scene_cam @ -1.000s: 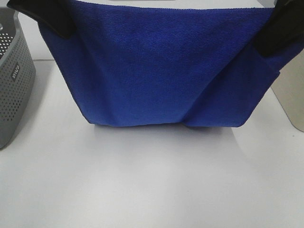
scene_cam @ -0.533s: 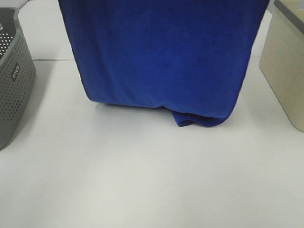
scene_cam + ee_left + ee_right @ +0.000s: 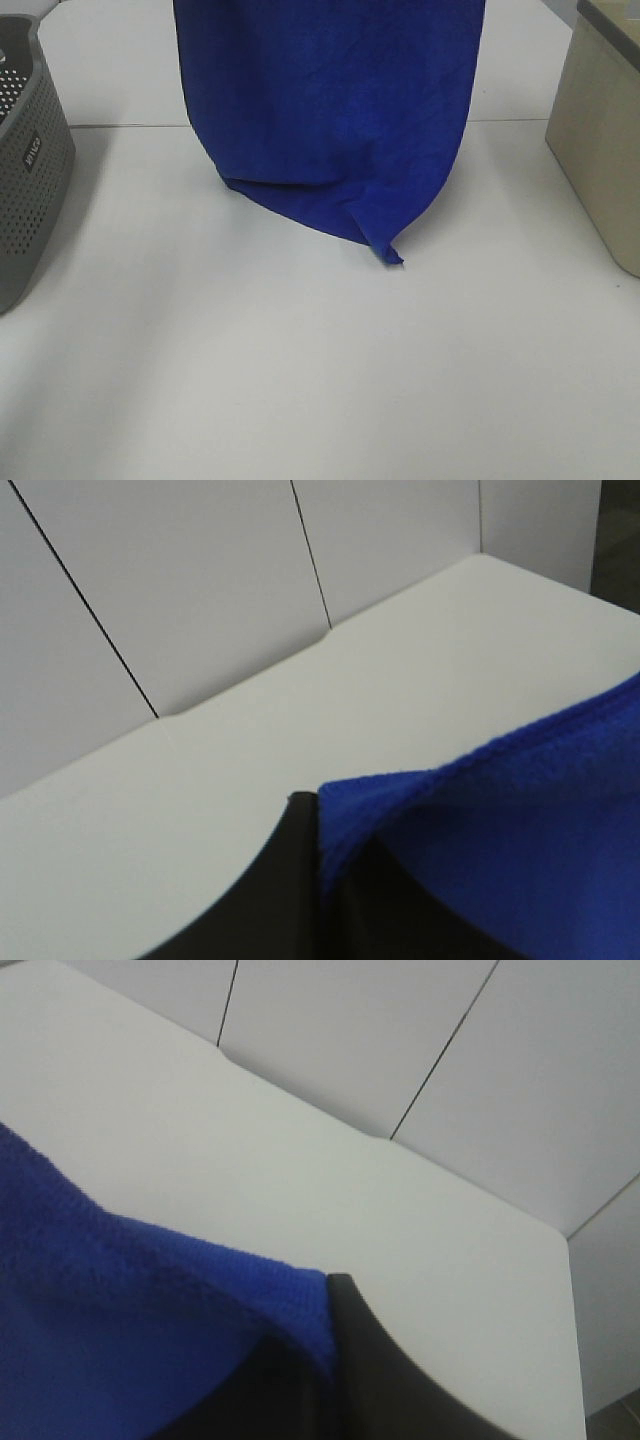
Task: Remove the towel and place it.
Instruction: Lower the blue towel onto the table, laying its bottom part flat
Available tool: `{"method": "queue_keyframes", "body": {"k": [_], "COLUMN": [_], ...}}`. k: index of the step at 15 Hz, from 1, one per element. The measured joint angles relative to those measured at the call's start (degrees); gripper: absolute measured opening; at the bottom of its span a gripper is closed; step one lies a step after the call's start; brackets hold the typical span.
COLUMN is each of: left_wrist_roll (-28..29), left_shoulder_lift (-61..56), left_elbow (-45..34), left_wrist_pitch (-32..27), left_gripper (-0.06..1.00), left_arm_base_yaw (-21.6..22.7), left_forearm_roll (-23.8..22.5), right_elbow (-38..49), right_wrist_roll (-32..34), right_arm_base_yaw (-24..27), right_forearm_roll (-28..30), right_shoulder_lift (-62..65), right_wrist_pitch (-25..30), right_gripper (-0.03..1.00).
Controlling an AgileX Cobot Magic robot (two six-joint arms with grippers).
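Observation:
The royal-blue towel (image 3: 330, 110) hangs upright over the middle of the white table (image 3: 300, 380), and its top runs out of the exterior view. Its lowest corner (image 3: 392, 258) points down at or just above the table. Both grippers are out of frame in the exterior view. In the left wrist view my left gripper (image 3: 325, 825) is shut on the towel's top edge (image 3: 500, 830), which is pinched against a black finger (image 3: 270, 890). In the right wrist view my right gripper (image 3: 322, 1310) is shut on the towel's other top edge (image 3: 120, 1330), next to a black finger (image 3: 390, 1380).
A grey perforated basket (image 3: 30, 170) stands at the table's left edge. A beige bin (image 3: 600, 130) stands at the right edge. White wall panels (image 3: 200, 580) rise behind the table's far edge.
The towel has risen and narrowed as its two held ends came together. The arms have left the exterior view, and the lower hem now hangs in a point instead of a wide fold.

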State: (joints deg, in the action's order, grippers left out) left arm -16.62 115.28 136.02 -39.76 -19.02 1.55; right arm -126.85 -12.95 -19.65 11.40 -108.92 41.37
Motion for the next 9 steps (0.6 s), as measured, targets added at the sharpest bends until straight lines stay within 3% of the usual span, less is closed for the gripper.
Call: {"method": "queue_keyframes", "body": {"k": [4,6,9], "left_wrist_roll": [-0.4,-0.4,-0.4], "left_shoulder_lift": [9.1,10.9,11.4], "left_elbow": [7.8,8.9,9.1], "left_wrist_pitch": [16.3,23.9,29.0], "left_gripper": [0.0,0.0,0.0], "left_arm_base_yaw": [0.0,0.0,0.0], "left_forearm_roll": [-3.8,-4.6,-5.2], "right_elbow": [-4.1,-4.2,-4.4], "right_wrist_roll": [-0.9,-5.0,-9.8], "right_arm_base_yaw": [4.9,5.7,5.7], "right_forearm_roll": [-8.5,-13.9,-18.6], "right_shoulder_lift": [-6.0,-6.4,-6.4], "right_wrist_pitch": [-13.2,-19.1,-22.6], "right_gripper": [0.01,0.01,0.01]}}
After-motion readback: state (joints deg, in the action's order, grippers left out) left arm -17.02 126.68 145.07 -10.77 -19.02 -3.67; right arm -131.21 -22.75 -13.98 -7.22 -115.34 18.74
